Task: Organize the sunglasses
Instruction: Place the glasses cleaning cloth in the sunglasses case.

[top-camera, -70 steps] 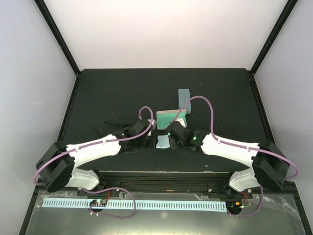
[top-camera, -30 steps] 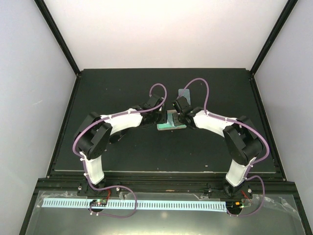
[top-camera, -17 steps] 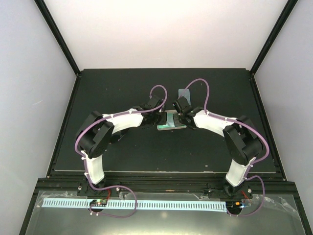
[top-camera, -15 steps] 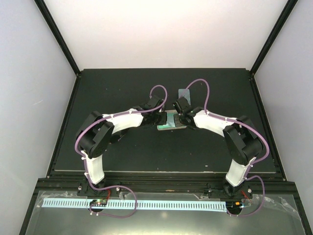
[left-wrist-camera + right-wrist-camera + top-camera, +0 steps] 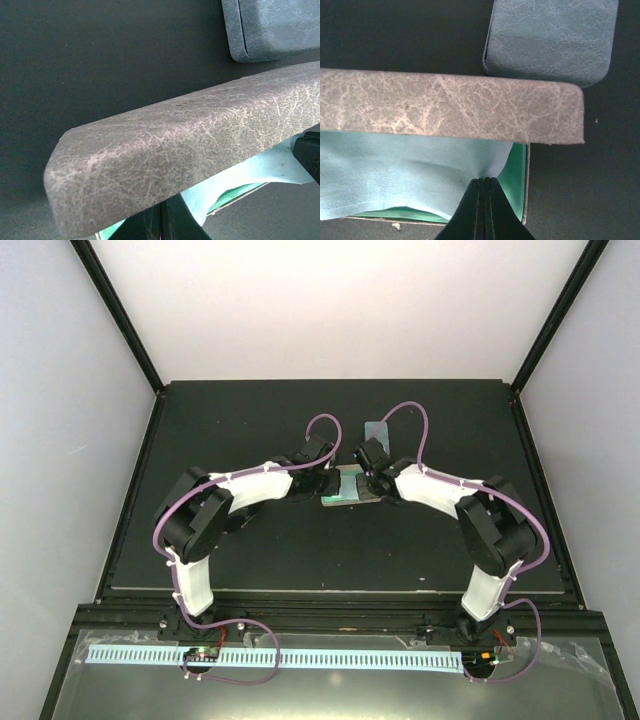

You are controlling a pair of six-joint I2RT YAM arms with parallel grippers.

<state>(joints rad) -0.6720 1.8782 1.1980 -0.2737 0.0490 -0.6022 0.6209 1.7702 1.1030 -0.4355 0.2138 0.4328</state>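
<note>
The sunglasses show only partly, under my left forearm. A beige-grey case (image 5: 350,486) lies open mid-table, its lid (image 5: 450,102) raised over a green lining (image 5: 518,170). A light blue cloth (image 5: 395,170) lies inside it. My right gripper (image 5: 484,180) is shut, and the cloth puckers at its tips. My left gripper (image 5: 161,212) is shut at the other end of the case, its tips tucked under the lid (image 5: 200,130), with cloth (image 5: 250,170) on both sides of its fingers. From above, the left gripper (image 5: 333,483) and right gripper (image 5: 369,483) flank the case.
A closed blue-grey case (image 5: 376,432) lies just beyond the open one, close to its lid (image 5: 550,40). It also shows at the upper right in the left wrist view (image 5: 270,25). Black frame posts stand at the table's back corners.
Since the earliest frame both arms have carried the cloth from just in front of the open case into it. Over the last second they have barely shifted.
</note>
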